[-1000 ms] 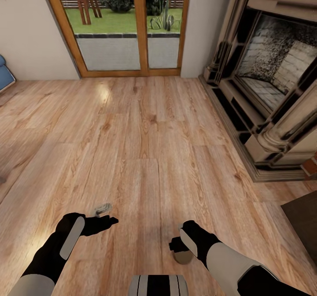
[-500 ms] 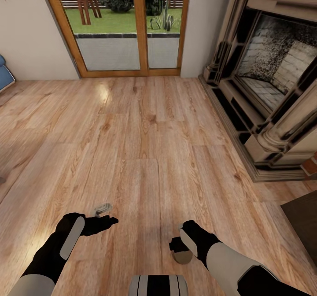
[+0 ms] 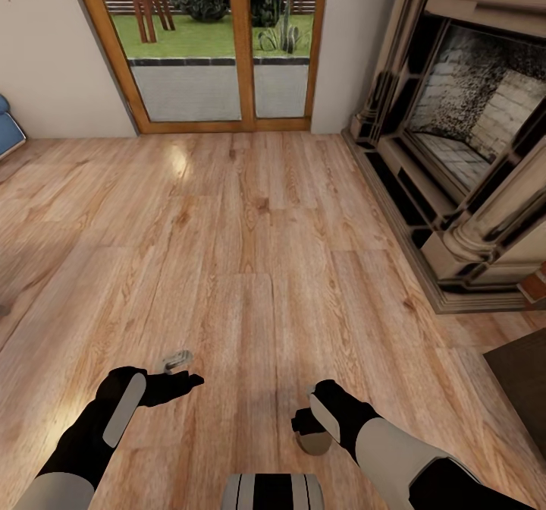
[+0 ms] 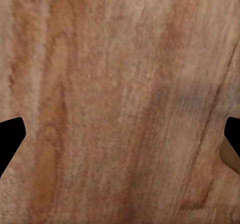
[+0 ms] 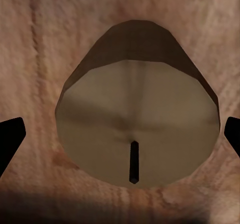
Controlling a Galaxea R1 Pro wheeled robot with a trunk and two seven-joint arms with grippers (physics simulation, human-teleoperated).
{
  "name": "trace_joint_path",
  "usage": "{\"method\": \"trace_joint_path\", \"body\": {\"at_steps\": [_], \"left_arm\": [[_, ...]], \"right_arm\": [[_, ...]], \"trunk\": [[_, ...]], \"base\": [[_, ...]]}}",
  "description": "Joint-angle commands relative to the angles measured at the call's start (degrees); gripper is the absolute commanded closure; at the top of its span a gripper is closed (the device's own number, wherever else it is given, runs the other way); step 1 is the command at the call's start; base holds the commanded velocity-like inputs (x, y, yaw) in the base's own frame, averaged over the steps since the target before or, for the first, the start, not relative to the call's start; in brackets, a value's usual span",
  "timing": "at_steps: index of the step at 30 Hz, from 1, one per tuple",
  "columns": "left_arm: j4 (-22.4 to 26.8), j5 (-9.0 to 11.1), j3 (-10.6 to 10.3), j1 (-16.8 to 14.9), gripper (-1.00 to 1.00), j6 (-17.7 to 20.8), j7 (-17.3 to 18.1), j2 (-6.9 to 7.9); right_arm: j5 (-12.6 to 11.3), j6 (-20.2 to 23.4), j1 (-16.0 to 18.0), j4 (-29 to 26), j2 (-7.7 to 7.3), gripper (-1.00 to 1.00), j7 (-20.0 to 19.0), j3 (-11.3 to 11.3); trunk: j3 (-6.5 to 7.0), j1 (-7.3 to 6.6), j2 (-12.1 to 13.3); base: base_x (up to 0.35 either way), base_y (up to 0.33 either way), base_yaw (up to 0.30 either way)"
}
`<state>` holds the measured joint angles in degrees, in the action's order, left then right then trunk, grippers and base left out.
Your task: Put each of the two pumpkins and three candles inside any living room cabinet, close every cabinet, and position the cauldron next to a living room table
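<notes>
- Blue seat edge (image 3: 9,127) at far left by the wall, well apart from the arms; not part of the task.
- Left gripper (image 3: 176,383) hovers low over the wooden floor (image 3: 250,252), holding nothing. In the left wrist view its fingertips (image 4: 9,139) sit at opposite frame edges with bare floor between, so the jaws are spread wide. Probably kept free for the next pickup.
- Small grey object (image 3: 174,360) lies on the floor just beyond the left gripper; too small to identify.
- Glass patio door (image 3: 212,39) straight ahead, garden outside.
- Right gripper (image 3: 307,426) points down over a candle (image 3: 312,442), which stands upright on the floor beneath it. The right wrist view looks straight onto the candle top (image 5: 137,129), wick visible, centred between the fingertips (image 5: 10,136). Jaws spread, tips clear of the wax on both sides, so not gripped yet.
- Judgement: this looks like alignment for a top-down grasp; next is lower and close, and the risk is tipping the stubby candle if off-centre.
- Fireplace (image 3: 462,130) at right.
- Dark slab at the right edge (image 3: 523,388); cannot tell what it is.
</notes>
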<state>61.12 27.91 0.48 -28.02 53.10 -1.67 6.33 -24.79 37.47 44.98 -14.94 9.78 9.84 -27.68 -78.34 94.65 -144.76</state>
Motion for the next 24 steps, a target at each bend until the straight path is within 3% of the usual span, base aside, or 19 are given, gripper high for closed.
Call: {"method": "trace_joint_path", "body": {"at_steps": [1, 24], "left_arm": [[0.0, 0.3, 0.0, 0.0, -1.0, 0.3, -0.2, 0.0], [0.0, 0.3, 0.0, 0.0, -1.0, 0.3, -0.2, 0.0]], "right_arm": [[-0.6, 0.2, 0.0, -0.1, -0.02, -1.0, 0.4, -0.4], [-0.6, 0.1, 0.0, -0.1, -0.02, -1.0, 0.4, -0.4]], "trunk": [[-0.04, -0.01, 0.0], [0.0, -0.01, 0.0]], "base": [[0.0, 0.0, 0.0], [0.0, 0.0, -0.013]]}}
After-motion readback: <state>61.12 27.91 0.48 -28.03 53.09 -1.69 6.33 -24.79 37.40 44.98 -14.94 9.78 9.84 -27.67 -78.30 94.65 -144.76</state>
